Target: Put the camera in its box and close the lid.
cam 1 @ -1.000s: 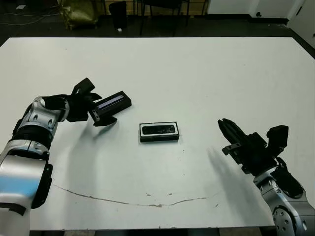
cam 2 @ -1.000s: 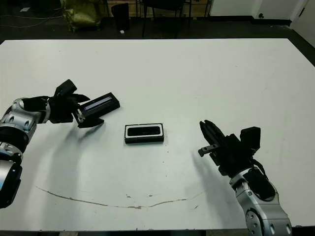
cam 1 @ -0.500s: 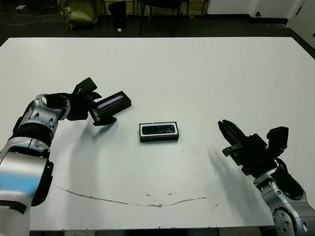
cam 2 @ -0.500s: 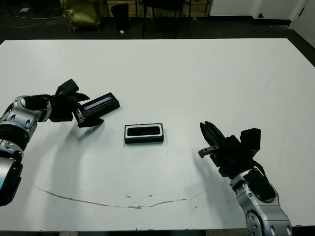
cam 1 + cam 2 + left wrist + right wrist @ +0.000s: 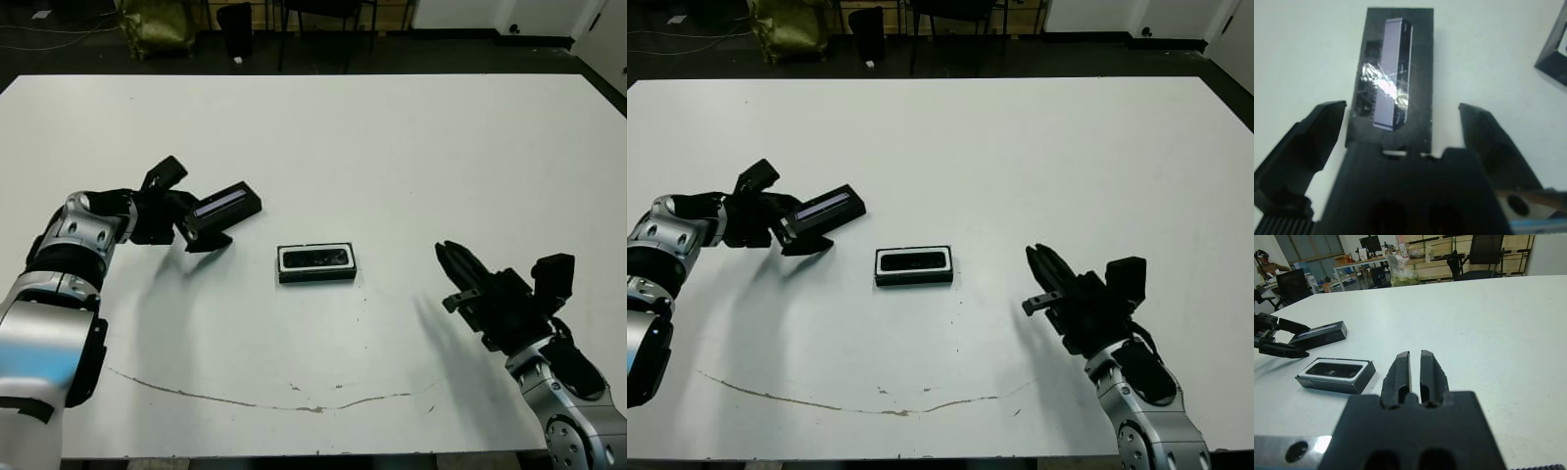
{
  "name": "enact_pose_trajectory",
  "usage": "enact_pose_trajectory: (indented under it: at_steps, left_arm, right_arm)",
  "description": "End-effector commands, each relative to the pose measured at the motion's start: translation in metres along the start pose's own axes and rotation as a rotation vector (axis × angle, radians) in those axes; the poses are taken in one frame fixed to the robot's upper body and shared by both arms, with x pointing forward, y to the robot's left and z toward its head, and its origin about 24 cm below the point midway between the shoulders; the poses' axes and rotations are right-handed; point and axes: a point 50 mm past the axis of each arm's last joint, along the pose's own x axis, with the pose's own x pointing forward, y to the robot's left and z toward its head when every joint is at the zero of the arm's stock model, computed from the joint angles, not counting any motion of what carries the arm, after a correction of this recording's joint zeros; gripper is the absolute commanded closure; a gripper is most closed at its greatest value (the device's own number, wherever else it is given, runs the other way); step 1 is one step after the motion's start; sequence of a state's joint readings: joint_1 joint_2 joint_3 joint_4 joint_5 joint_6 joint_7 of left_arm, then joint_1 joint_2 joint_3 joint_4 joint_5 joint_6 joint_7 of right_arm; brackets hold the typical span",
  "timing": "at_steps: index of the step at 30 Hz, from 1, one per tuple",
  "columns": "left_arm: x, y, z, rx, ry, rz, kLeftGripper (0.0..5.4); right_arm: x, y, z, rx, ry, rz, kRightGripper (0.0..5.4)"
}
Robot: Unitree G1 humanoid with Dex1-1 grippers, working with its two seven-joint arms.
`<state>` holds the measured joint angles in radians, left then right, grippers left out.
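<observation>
The box (image 5: 315, 275), a shallow black tray with a white lining, lies at the table's middle with the camera (image 5: 316, 258) lying in it. To its left, the lid (image 5: 225, 204) with its pale stripe rests on the table. My left gripper (image 5: 208, 221) is open, and the lid's near end lies between its spread fingers (image 5: 1318, 131) with a gap on each side. Near the table's front right, my right gripper (image 5: 450, 255) is shut, holds nothing, and points past the box towards the table's far left.
A long thin dark mark (image 5: 255, 399) runs across the white table (image 5: 411, 147) near the front edge. Chairs, shelves and a yellow bag (image 5: 155, 24) stand on the floor beyond the far edge.
My left wrist has turned slightly at the lid's end. The lid, the box and the right arm have not moved.
</observation>
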<state>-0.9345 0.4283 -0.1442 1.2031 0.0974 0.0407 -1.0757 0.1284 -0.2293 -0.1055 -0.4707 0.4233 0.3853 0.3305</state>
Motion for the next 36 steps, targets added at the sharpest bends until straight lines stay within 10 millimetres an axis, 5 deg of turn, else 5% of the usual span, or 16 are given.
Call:
enact_pose_trajectory:
  at_steps: [1,6,18,28,36]
  left_arm:
    - [0.005,-0.006,-0.014,-0.016,0.076,-0.047,0.01]
    - [0.006,-0.007,-0.013,-0.062,0.084,-0.061,0.38]
    - [0.007,-0.007,-0.010,-0.051,0.092,-0.057,3.01]
    - [0.004,-0.006,-0.009,-0.074,0.056,-0.063,3.13]
    - [-0.009,-0.001,0.012,-0.037,-0.085,-0.086,3.14]
  right_arm:
    - [-0.003,-0.003,-0.003,-0.007,0.035,-0.024,5.40]
    - [-0.002,-0.003,-0.004,0.010,0.027,-0.012,5.40]
    - [-0.001,-0.004,-0.004,0.015,0.014,0.001,5.40]
    - [-0.001,-0.004,-0.006,0.017,0.013,0.004,5.40]
    - [-0.001,-0.002,-0.007,0.011,0.031,0.001,5.40]
